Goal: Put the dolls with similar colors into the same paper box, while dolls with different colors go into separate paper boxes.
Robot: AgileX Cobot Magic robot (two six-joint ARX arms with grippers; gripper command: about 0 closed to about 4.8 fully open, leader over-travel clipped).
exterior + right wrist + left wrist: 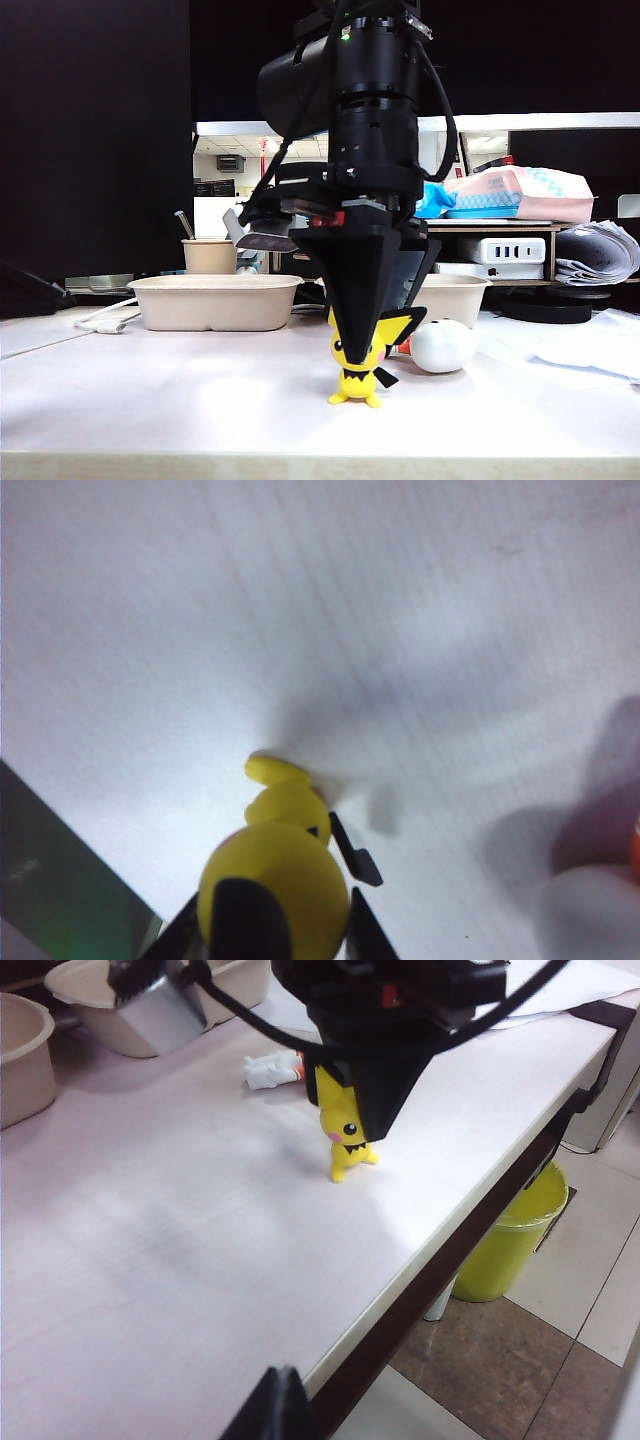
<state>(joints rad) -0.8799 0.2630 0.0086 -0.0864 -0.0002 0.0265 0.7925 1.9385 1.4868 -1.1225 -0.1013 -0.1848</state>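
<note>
A: Item one, the yellow mouse-like doll (362, 372)?
B: It is seen standing upright on the white table (180, 400), low and just right of centre in the exterior view, near the front edge. Black-tipped ears are noted.

A: Right gripper (362, 335)?
B: It is pointed straight down over the doll's head at the centre of the exterior view. In the right wrist view the dark fingers (245, 915) are seen at either side of the yellow head at the bottom edge. The jaws are narrowed around the head, and they are clamped on it.

A: Left gripper (272, 1410)?
B: Only a dark tip is shown at the bottom edge of the left wrist view, well apart from the doll. It is shut and empty.

A: Other dolls?
B: A round white doll (443, 345) is listed just right of the yellow one, on the table.

A: Paper boxes?
B: One beige tray (215, 300) is recorded left of centre, behind the gripper; a second tray (455, 298) is partly hidden behind the arm on the right. A round beige cup (209, 256) is placed behind the left tray.
</note>
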